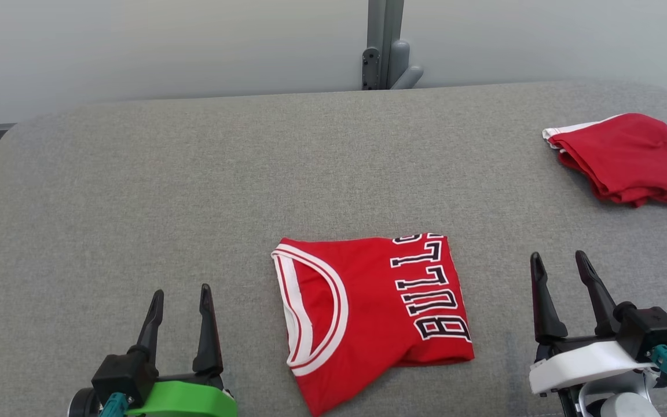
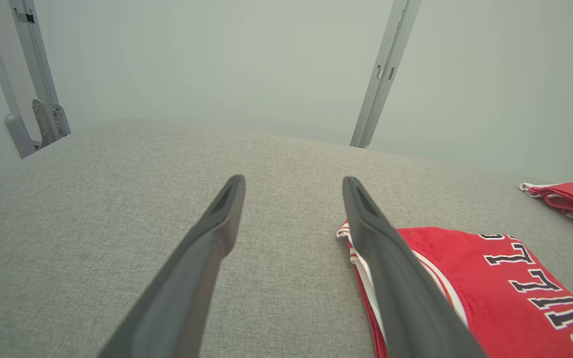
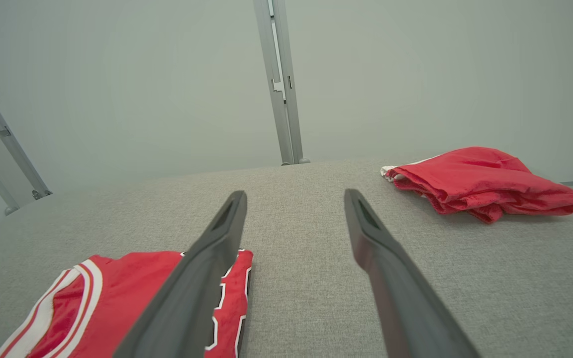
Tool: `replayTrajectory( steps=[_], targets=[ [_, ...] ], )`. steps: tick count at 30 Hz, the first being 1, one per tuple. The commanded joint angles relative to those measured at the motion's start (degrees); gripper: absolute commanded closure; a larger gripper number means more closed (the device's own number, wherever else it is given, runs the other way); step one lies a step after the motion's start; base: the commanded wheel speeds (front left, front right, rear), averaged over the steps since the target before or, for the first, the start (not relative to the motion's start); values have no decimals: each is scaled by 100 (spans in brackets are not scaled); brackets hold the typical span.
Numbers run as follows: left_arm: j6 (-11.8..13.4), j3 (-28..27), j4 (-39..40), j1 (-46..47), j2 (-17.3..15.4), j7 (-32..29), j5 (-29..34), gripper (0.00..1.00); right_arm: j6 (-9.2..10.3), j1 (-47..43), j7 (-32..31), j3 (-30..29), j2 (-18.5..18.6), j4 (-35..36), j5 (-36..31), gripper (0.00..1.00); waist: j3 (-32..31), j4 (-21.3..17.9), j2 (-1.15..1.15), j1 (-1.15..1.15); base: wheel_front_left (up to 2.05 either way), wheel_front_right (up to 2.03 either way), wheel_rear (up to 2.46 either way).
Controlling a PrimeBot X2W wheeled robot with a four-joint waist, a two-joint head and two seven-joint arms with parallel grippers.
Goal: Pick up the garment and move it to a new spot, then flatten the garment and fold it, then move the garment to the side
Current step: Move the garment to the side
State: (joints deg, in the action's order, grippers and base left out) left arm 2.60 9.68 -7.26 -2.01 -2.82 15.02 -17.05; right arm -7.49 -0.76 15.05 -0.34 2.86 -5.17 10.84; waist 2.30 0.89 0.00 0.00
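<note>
Jersey (image 1: 368, 313), folded, lies at lower centre of the head view between left gripper (image 1: 182, 289) and right gripper (image 1: 557, 255), both wide open and empty; folding looks done, so the next move calls for gripping it and shifting it aside.

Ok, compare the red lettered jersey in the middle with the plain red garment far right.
The red lettered jersey lies flat, unevenly folded; the plain red garment is a rumpled bundle. The jersey carries black lettering; the plain garment has none visible. Both are red with white trim, on the grey fabric surface.
</note>
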Motion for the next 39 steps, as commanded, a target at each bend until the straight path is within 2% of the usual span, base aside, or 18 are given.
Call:
replayTrajectory(
  steps=[1, 22, 27, 31, 32, 39],
  targets=[
    [5, 6, 3, -84, -17, 18, 57, 0, 1, -67, -8, 11, 8, -24, 13, 0, -18, -2, 0, 0, 0, 0, 0],
    [22, 76, -25, -178, -16, 18, 50, 0, 1, -58, -275, -10, 8, -185, 153, 0, -144, 71, 0, 0, 0, 0, 0],
    [-12, 79, -71, -97, -16, 18, 40, 0, 1, 237, -906, 91, 11, -420, 225, 0, -103, 99, 0, 0, 0, 0, 0],
    [-4, 125, -82, -6, -17, 18, 16, 0, 1, 540, -1729, 330, 92, -629, 314, 0, -54, 175, 0, 0, 0, 0, 0],
    [-4, 125, -82, -6, -17, 18, 16, 0, 1, 540, -1729, 330, 92, -629, 314, 0, -54, 175, 0, 0, 0, 0, 0],
    [-1, 177, -128, 92, -16, 18, -50, 0, 1, 1077, -2949, 840, 743, -1030, 997, 0, 57, 458, 0, 0, 0, 0, 0]
  ],
)
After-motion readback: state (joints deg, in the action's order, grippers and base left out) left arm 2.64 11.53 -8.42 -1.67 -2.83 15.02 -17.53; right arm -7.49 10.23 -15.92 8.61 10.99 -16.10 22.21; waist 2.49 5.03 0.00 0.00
